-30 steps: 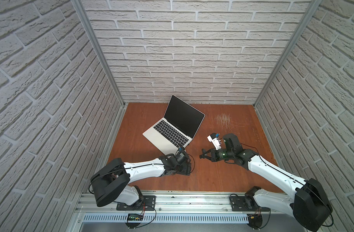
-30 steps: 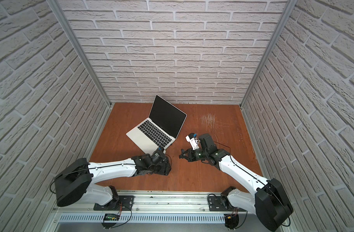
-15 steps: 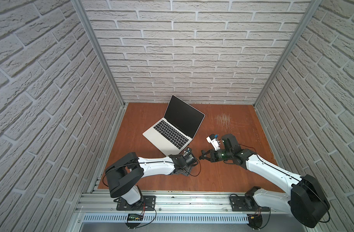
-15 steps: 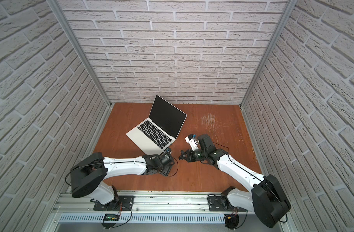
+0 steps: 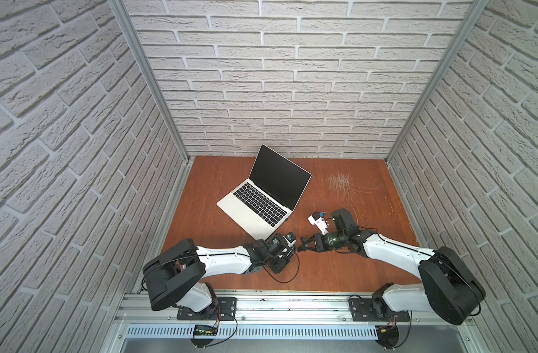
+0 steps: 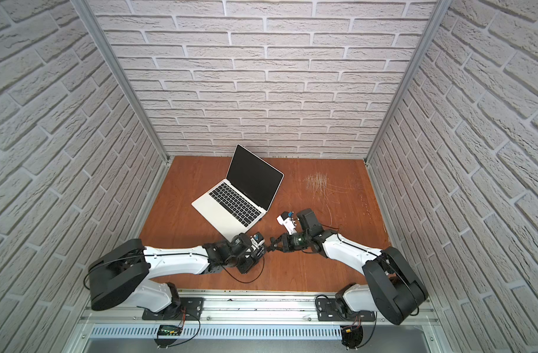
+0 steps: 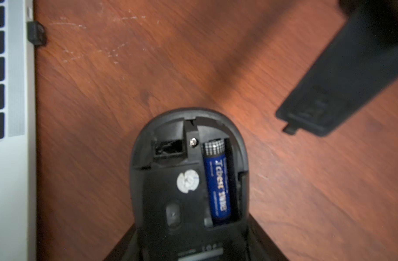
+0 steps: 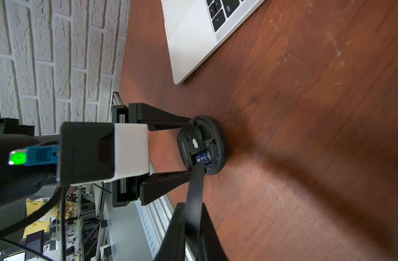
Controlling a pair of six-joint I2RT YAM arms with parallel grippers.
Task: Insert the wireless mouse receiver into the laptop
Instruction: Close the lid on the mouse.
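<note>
Noting for you: receiver (image 7: pixel 36 34) appears plugged into the laptop (image 7: pixel 12 192) at its side edge, long axis square to that edge. Your left pincer (image 8: pixel 190 146), grasping the mouse (image 7: pixel 182 180) off the laptop's front corner, looks nearer; right pincer (image 8: pixel 192 210) clamps the cover (image 7: pixel 342 79).

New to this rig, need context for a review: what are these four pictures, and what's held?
Two robot arms work on a wooden table. Two pictures look down from overhead; two come from cameras on the arms' wrists. The open laptop lies on the table, the tiny receiver at its side edge, apparently plugged in. The left pincer grips the mouse, underside up, battery showing. The right pincer is shut on the black cover near it.
</note>
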